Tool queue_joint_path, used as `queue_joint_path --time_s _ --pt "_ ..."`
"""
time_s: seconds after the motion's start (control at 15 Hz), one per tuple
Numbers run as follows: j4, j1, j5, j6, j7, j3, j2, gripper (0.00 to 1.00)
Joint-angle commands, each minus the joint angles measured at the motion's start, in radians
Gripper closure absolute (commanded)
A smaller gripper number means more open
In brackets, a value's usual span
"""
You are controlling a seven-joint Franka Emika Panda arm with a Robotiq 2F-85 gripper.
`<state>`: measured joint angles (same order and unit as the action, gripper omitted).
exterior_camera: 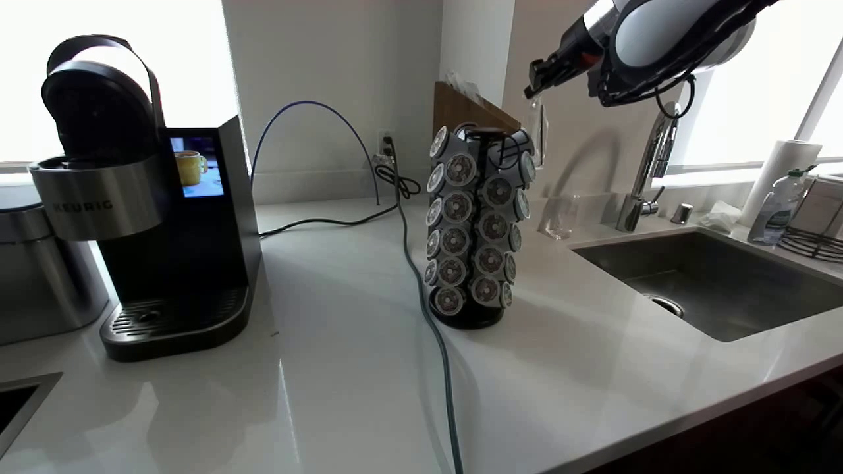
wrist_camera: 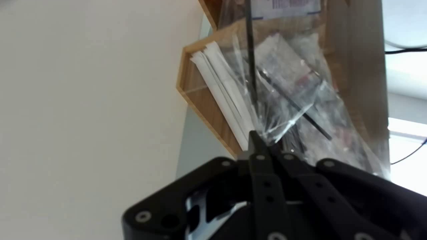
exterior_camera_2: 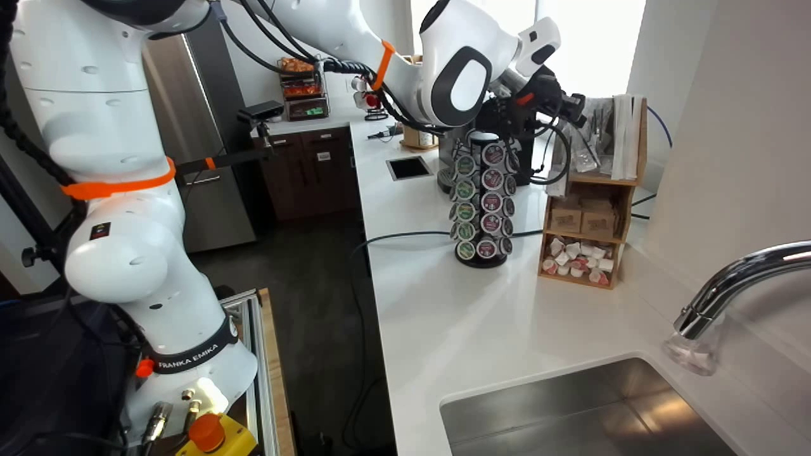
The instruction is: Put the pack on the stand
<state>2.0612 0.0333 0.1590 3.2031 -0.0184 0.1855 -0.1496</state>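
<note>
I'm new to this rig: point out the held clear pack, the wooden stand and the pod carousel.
Held clear pack (wrist_camera: 268,120): in the wrist view, on its crinkled, gathered plastic.
Wooden stand (exterior_camera: 456,107): in an exterior view, on its brown side panel.
Pod carousel (exterior_camera: 469,319): in an exterior view, on its black base.

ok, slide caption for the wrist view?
End effector pinching a clear plastic pack by its crumpled edge, wooden stand behind.

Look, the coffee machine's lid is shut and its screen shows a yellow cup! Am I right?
Not quite: in an exterior view, the lid of the coffee machine is raised, not shut. Its screen does show a yellow cup.
</note>
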Motion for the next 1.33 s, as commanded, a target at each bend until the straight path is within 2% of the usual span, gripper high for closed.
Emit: queue_joint_path --time_s 0.0,0.07,0.53,0.93,1.27 --pt "0.013 -0.024 -0.017 0.029 0.055 -0.075 0.047 1.00" --pt "-0.002 -0.005 -0.003 0.014 0.023 -0.039 0.020 0.99" --pt "0.000 -0.021 -0.002 0.017 0.051 -0.068 0.065 1.00" --pt "-0.113 -0.054 0.036 -0.038 0.190 -0.095 0.098 1.00" --pt "-0.175 -0.063 -0.061 -0.029 0.366 -0.166 0.022 1.00"
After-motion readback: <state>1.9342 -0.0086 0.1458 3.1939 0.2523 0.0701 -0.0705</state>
